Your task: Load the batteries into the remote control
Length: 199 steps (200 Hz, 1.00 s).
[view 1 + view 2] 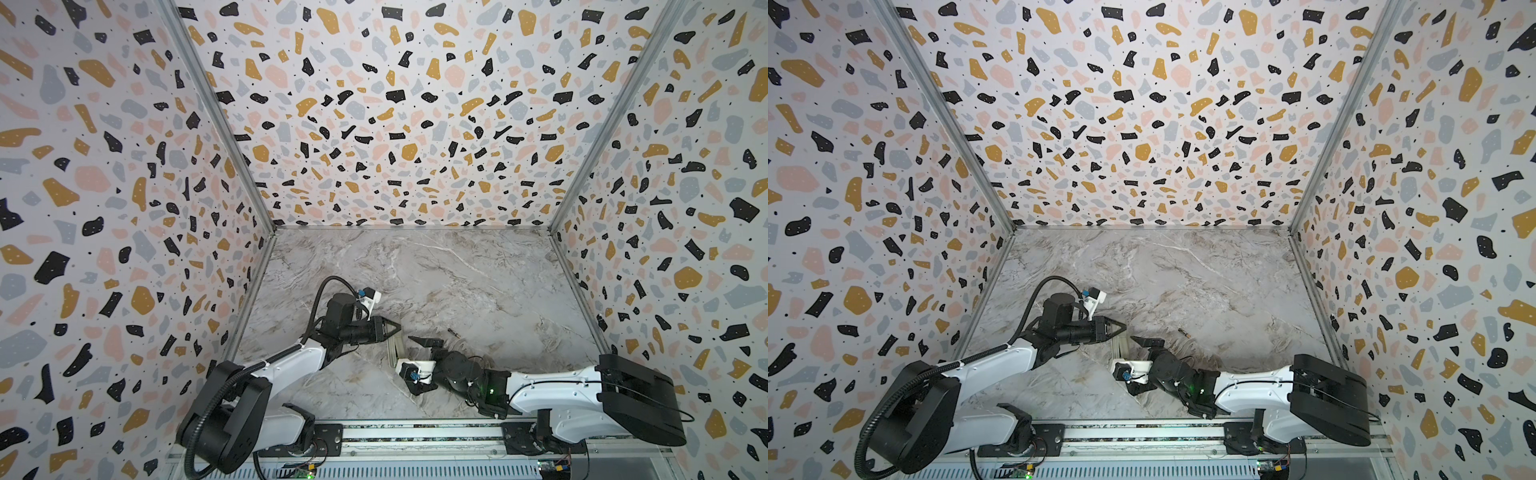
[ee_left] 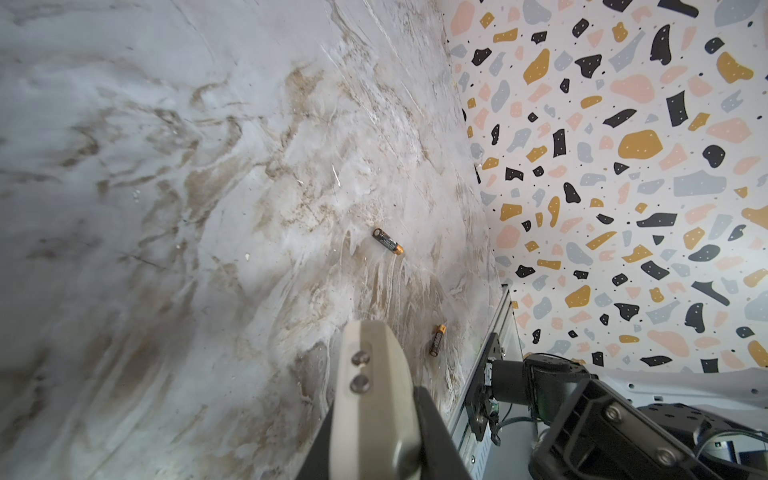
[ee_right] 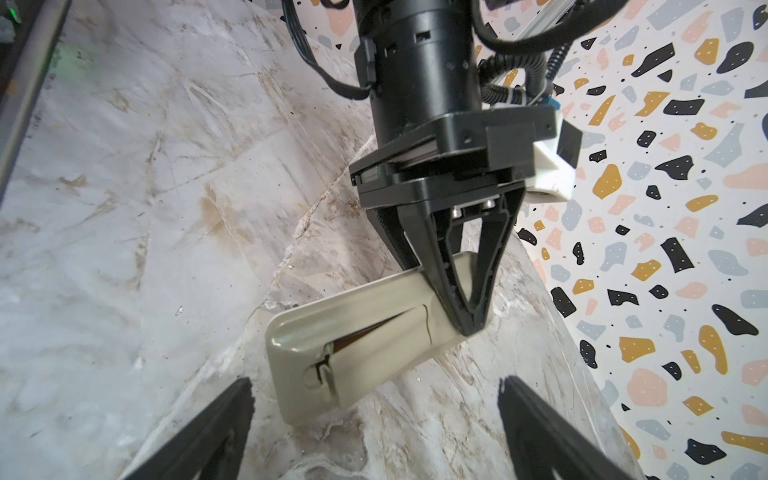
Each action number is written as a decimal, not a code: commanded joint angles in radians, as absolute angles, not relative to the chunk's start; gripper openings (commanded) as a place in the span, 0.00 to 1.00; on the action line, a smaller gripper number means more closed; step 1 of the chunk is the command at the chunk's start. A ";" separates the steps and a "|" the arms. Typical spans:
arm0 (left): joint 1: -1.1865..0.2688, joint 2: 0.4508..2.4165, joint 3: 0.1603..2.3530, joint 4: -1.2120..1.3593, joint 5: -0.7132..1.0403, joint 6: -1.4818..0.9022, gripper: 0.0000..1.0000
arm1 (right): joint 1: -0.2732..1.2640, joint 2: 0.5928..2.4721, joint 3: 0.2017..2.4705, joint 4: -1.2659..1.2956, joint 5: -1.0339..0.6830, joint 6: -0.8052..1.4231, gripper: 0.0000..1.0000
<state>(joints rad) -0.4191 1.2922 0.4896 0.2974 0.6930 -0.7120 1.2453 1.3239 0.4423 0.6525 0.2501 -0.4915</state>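
Remote control (image 3: 357, 336) sits pinched in closed left gripper (image 3: 469, 326), beside wide-open empty right gripper (image 1: 427, 343). Batteries (image 2: 387, 241) lie well apart from it on open table (image 2: 166, 208).

The left gripper (image 3: 471, 326), jaws closed, grips one end of the remote control (image 3: 361, 336) and holds it up above the table. The right gripper (image 1: 426, 341) stands just beside the remote, jaws spread wide, crowding its other end. Beyond the remote, the marble table (image 1: 415, 270) lies bare to the back wall. On the remote's right-arm side, two batteries (image 2: 387, 241) lie well apart on open marble, the second battery (image 2: 437, 340) near the aluminium rail (image 2: 505, 303).
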 commanded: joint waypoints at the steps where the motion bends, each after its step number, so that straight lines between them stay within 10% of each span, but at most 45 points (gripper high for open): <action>1: -0.411 1.294 0.514 0.411 0.622 -0.753 0.00 | 1.178 1.246 0.458 0.638 0.156 -0.383 0.94; 64: -0.423 1.266 0.487 0.568 0.390 -0.860 0.00 | 0.790 1.205 0.476 0.604 -0.367 -0.021 0.90; 199: -0.657 1.258 0.536 0.533 -0.038 -0.866 0.00 | 0.730 1.383 0.548 0.611 -0.545 0.135 0.84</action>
<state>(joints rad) -0.6323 1.2606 0.4904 0.5148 0.0406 -0.9047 0.7429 1.3647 0.5026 0.5953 -0.4942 0.0841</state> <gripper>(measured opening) 0.234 0.843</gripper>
